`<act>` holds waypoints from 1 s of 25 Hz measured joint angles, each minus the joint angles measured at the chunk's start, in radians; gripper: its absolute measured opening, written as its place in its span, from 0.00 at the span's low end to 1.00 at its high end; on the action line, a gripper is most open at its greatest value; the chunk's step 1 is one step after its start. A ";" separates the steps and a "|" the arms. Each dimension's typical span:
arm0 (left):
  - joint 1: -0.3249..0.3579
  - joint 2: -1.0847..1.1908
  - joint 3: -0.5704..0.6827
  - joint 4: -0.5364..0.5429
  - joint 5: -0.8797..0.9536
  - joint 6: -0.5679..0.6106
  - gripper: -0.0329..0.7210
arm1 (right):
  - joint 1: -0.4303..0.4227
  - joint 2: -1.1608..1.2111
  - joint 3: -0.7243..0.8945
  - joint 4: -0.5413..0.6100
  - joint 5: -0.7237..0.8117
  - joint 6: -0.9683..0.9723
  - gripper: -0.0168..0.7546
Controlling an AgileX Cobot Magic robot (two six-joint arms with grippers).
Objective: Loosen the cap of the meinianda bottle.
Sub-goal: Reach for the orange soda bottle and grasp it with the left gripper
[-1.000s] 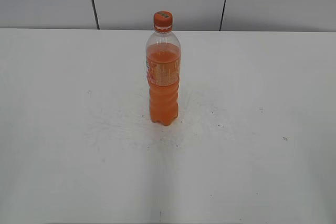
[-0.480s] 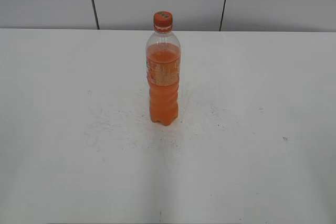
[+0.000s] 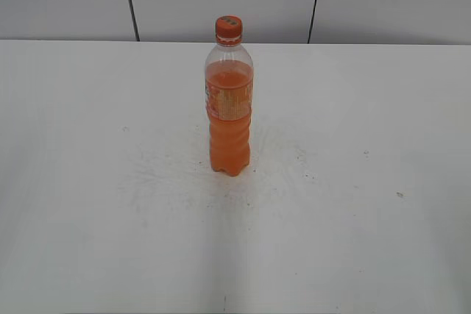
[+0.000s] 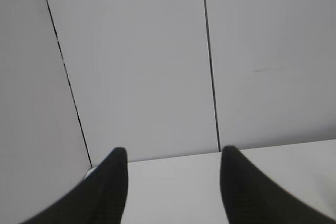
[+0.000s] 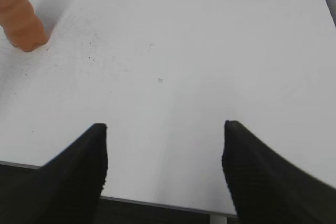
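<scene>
Nothing is seen to have changed over the last second: the meinianda bottle (image 3: pixel 229 104) stands upright at the same spot near the middle of the table (image 3: pixel 88 204), and the cap (image 3: pixel 229 29) sits on its neck as it did a second ago. From this it is judged that the task has not been started; the cap has not been touched, and no arm is seen in the exterior view.

The left gripper (image 4: pixel 173 156) is held clear of the work, its camera aimed mostly at the panelled wall (image 4: pixel 142 61) beyond the far table edge. Its jaws are partly open with nothing between them. The right gripper (image 5: pixel 164 129) is held above the near edge of the table, tilted down at the surface, and its jaws are spread wide and empty. Only the ribbed orange base of the bottle is caught in the right wrist view (at the upper left corner), well apart from the fingertips. A reach toward the bottle would be needed from both arms, presumably one to steady the body and one to turn the cap.
</scene>
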 joint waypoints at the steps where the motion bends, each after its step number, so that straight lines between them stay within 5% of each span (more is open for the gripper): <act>1: 0.000 0.017 0.005 0.001 -0.014 0.000 0.52 | 0.000 0.000 0.000 0.000 0.000 0.000 0.69; 17: 0.000 0.507 0.009 0.002 -0.400 0.000 0.52 | 0.000 0.000 0.000 0.000 0.000 0.000 0.68; 25: 0.000 0.664 0.009 0.015 -0.582 0.000 0.44 | 0.000 0.000 0.000 0.000 0.000 0.000 0.68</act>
